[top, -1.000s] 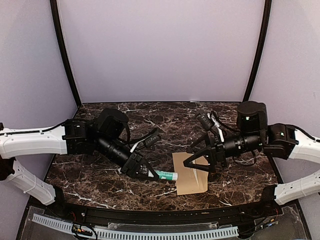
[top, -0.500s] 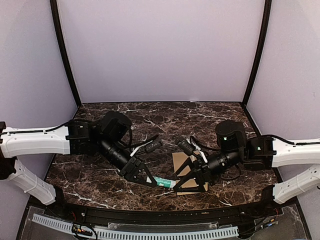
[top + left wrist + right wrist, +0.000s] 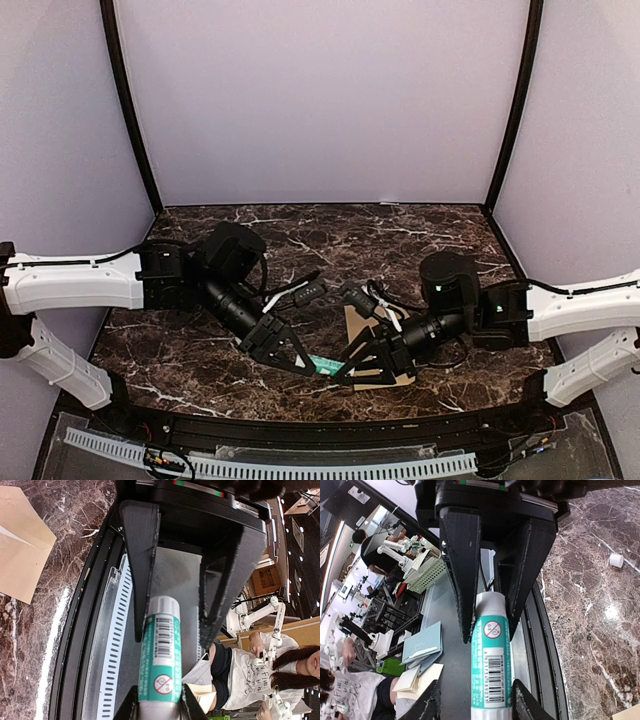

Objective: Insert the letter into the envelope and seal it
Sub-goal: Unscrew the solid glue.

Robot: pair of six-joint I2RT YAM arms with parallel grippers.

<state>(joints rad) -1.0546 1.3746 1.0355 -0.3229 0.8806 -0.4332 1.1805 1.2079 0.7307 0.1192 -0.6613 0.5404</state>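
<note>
A teal and white glue stick [image 3: 160, 655] is held at its grey end by my left gripper [image 3: 157, 705], which is shut on it. In the top view the glue stick [image 3: 326, 364] hangs above the table's front edge, between both arms. My right gripper [image 3: 476, 700] straddles the other end of the glue stick [image 3: 492, 665] with its jaws open, a gap showing on each side. The tan envelope [image 3: 366, 322] lies flat under the right arm, and its corner shows in the left wrist view [image 3: 22, 545]. The letter is hidden.
A small white cap [image 3: 616, 560] lies on the dark marble table [image 3: 300, 225]. A black rail and a white slotted strip [image 3: 270, 465] run along the front edge. Lilac walls close the back and sides.
My right arm has swung left and down from over the envelope to the glue stick, and its jaws have narrowed around the free end. The left gripper has barely moved and keeps its hold.
</note>
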